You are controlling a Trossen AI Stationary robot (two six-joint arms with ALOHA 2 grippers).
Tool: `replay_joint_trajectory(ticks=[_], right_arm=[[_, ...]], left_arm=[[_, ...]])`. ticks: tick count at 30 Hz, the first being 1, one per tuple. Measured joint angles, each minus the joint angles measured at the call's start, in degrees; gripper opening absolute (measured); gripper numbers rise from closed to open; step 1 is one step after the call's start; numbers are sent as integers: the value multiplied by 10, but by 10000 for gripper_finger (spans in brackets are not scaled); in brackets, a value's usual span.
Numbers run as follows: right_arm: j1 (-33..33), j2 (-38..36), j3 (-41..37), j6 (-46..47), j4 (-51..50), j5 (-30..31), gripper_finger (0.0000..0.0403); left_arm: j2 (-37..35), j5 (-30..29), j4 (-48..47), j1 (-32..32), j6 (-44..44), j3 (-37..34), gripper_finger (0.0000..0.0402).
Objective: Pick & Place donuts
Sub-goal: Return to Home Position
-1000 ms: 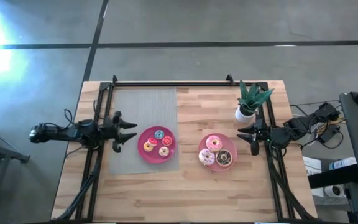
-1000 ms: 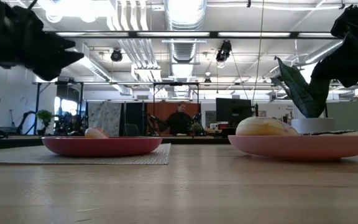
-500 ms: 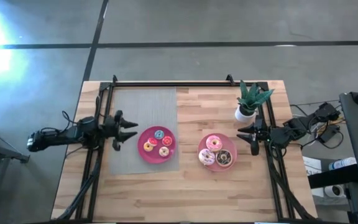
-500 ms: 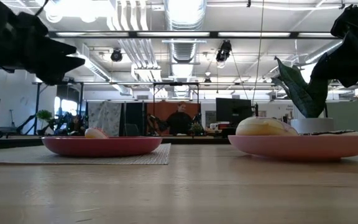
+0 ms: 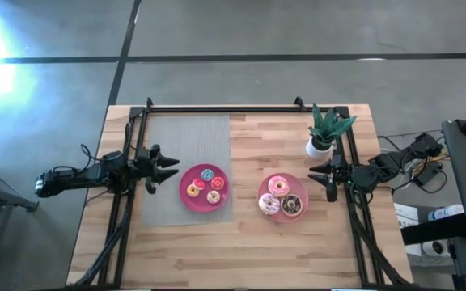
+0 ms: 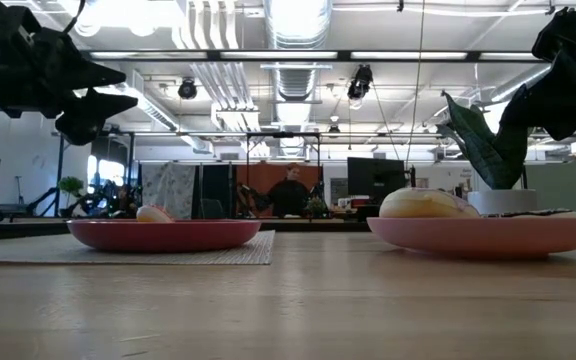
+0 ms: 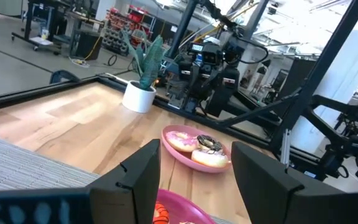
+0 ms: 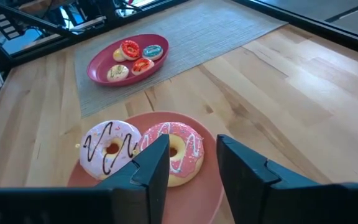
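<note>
The left gripper hangs above the grey woven mat, at 9 o'clock of the dark pink plate. Its fingers are partly open and hold nothing, with the tips just short of the rim (the low view shows it well above plate height). On that plate lie the small blue donut at 12 o'clock, the small red donut at 3, the small white donut at 5, the small yellow donut at 8 and another small red donut at 10.

The right gripper sits at 3 o'clock of the light pink plate, fingers moderately parted and empty, just beside the rim. That plate carries the pink iced donut at 12, the chocolate donut at 4 and the white drizzled donut at 8, packed close together.

A strip of bare wood separates the two plates, and the table lies bare toward its 6 o'clock edge. Farther back, the mat's rear half is open, and a potted plant stands at 1 o'clock of the light pink plate — near the right gripper.
</note>
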Motion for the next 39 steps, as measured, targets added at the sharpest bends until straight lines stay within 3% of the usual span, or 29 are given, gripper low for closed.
replay_joint_trajectory(ticks=[16, 20, 22, 25, 27, 29, 35, 39], right_arm=[[3, -6, 0, -4, 0, 0, 127], [-14, -23, -8, -40, 59, -6, 123], [-41, -32, -21, -119, 123, -56, 123], [-109, -50, -49, -246, 242, -208, 126], [-152, -64, -71, -294, 294, -320, 129], [-187, -76, -93, -308, 308, -386, 131], [-244, -101, -166, -271, 382, -389, 129], [-246, -107, -166, -327, 375, -383, 124]], left_arm=[[0, 0, 0, 0, -1, 0, 171], [0, 0, 0, 0, -1, 0, 171], [0, 0, 0, 0, -1, 0, 171], [0, 0, 0, 0, -1, 0, 171], [0, 0, 0, 0, -1, 0, 171], [0, 0, 0, 0, -1, 0, 171], [0, 0, 0, 0, -1, 0, 171], [0, 0, 0, 0, 0, 0, 171]])
